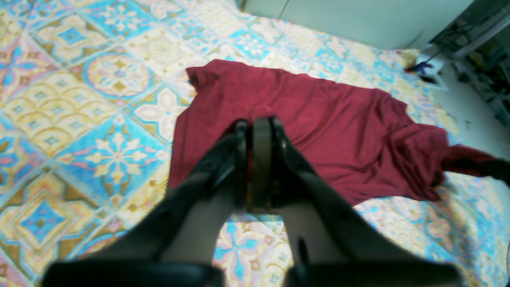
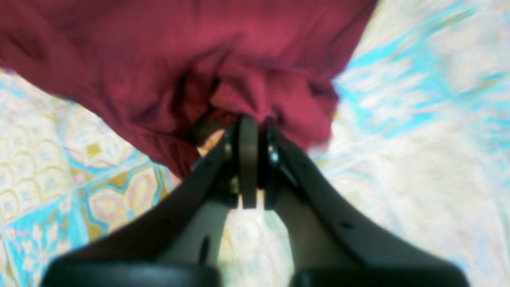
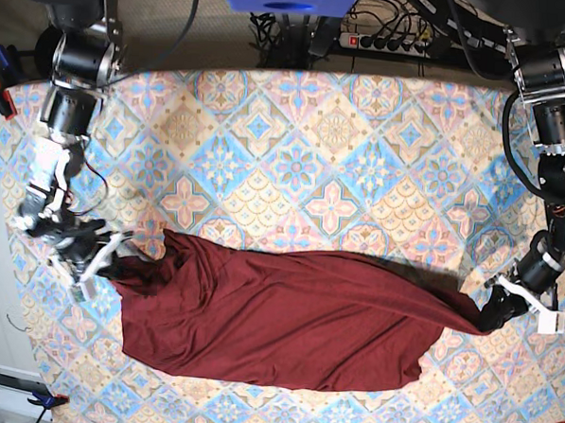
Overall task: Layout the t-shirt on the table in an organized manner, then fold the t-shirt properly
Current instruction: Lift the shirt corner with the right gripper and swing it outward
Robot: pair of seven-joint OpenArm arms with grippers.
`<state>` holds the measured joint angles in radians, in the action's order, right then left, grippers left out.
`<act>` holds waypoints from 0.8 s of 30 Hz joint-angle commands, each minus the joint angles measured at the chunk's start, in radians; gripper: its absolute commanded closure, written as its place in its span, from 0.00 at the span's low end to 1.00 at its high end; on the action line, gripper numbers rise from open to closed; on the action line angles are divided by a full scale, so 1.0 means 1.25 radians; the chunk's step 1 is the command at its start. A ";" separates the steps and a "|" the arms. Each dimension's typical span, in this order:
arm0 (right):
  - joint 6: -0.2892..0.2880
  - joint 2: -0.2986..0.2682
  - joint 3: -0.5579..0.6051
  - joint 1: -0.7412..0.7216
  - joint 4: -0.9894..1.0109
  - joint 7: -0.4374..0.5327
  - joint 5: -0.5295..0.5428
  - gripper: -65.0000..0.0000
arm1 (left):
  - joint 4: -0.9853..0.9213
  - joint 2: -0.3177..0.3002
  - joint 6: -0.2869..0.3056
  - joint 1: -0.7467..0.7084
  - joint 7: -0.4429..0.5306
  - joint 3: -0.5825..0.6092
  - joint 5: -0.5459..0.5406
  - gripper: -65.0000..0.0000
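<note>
I logged the t-shirt [image 3: 286,325] lying low on the table [image 3: 295,155], toward the 6 o'clock edge in the base view, with its long axis running 9 to 3 o'clock, stretched between my two arms

Right gripper [image 3: 119,257] sat at the garment's 9 o'clock end, fingers clenched on a bunched fold of maroon cloth; the right wrist view showed the fabric gathered straight ahead at 12 o'clock of the tips [image 2: 249,119]

Left gripper [image 3: 493,315] sat at the 3 o'clock end, where the shirt tapered into a drawn-out tail. Its fingers were pressed together [image 1: 259,123]; the wrist view is soft, so I judged rather than saw that the cloth was pinched between them

Each arm was nearest its own end, well apart from the other. My reading: the next pull should go outward along that 9-to-3 axis to flatten the body, which was still creased near the 9 o'clock end
</note>
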<state>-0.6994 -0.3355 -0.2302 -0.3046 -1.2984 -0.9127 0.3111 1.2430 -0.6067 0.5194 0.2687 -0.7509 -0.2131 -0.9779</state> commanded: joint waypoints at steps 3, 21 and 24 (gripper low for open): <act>0.001 -0.015 -0.077 0.059 -0.188 -0.093 0.056 0.98 | 0.014 -0.017 0.005 0.013 0.023 -0.007 -0.016 1.00; 0.001 -0.010 -0.327 0.533 -0.550 -0.303 0.644 0.98 | 0.014 0.011 0.005 0.010 0.023 -0.008 -0.015 1.00; 0.001 -0.010 -0.352 0.589 -0.555 -0.329 0.774 0.98 | 0.014 0.011 0.005 0.010 0.024 -0.008 -0.014 1.00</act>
<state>-0.6941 -0.3298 -0.6594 0.4435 -1.9747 -1.3666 1.2514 1.2430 -0.5720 0.5167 0.2535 -0.7513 -0.2138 -0.9714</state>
